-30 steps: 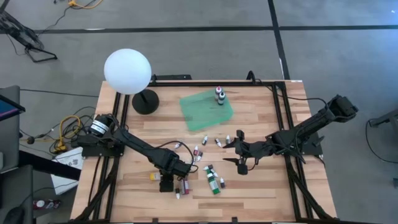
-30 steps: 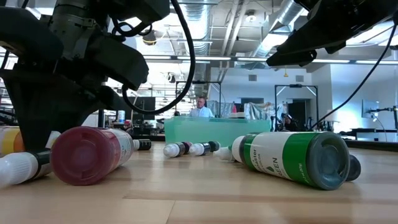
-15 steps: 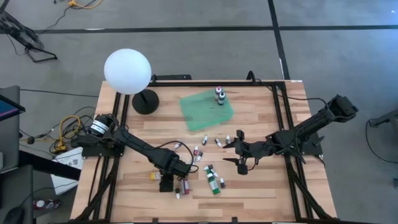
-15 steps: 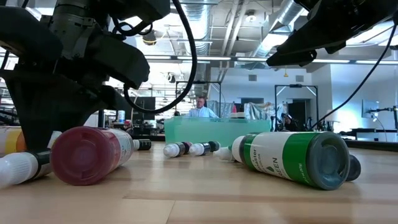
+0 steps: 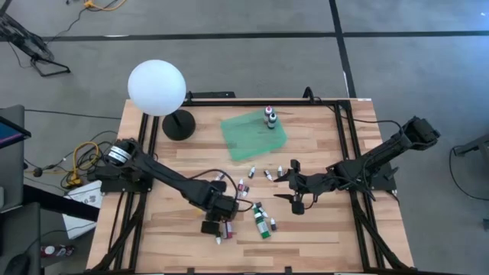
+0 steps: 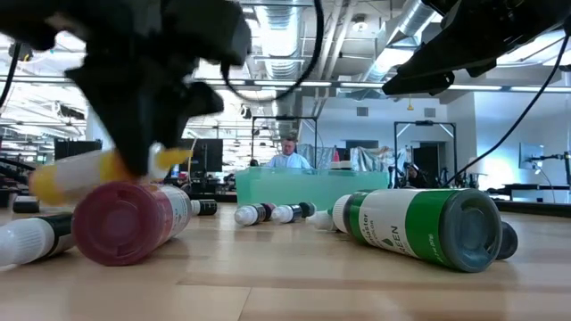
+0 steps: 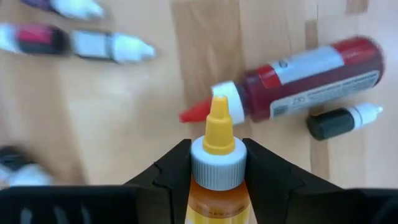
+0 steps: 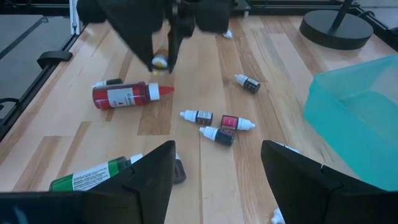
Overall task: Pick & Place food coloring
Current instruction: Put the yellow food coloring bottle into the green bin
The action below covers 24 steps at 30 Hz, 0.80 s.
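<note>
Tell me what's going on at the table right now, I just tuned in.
The left hand is clamped on a yellow bottle and has it lifted off the wood, above the red bottle lying on its side. The right hand hovers open over the right part of the table, holding nothing. Two dark bottles already stand on the green tray. A green bottle and several small droppers lie scattered on the table.

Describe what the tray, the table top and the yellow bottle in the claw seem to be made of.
Tray: translucent green plastic, judging by the light passing through it.
Table top: pale, matte wood planks with visible grain.
Yellow bottle: probably glossy plastic with a white collar, held by the left claw.
</note>
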Motion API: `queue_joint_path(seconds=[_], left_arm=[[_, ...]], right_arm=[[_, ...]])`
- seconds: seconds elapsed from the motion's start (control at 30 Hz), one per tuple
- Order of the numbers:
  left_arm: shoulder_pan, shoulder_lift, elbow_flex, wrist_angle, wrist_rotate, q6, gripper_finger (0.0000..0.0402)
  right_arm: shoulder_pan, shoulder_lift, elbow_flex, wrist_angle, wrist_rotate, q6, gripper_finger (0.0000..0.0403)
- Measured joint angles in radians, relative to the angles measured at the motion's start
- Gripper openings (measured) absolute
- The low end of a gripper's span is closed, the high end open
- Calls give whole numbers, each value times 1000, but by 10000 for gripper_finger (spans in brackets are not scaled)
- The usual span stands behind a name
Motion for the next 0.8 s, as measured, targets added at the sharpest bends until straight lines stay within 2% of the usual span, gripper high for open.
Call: queue_joint_path(seconds=[0.27,0.47,0.63,0.8], left_arm=[[1,-156,7,12,-230,35,122],[8,-276,8,163,-404,151,124],[45,-313,9,312,-457,291,124],[123,-314,4,456,-436,419,124]], right_arm=[[0,0,0,0,0,0,230],[0,0,0,5,0,0,230],[0,0,0,8,0,0,230],[1,0,0,7,-2,0,230]])
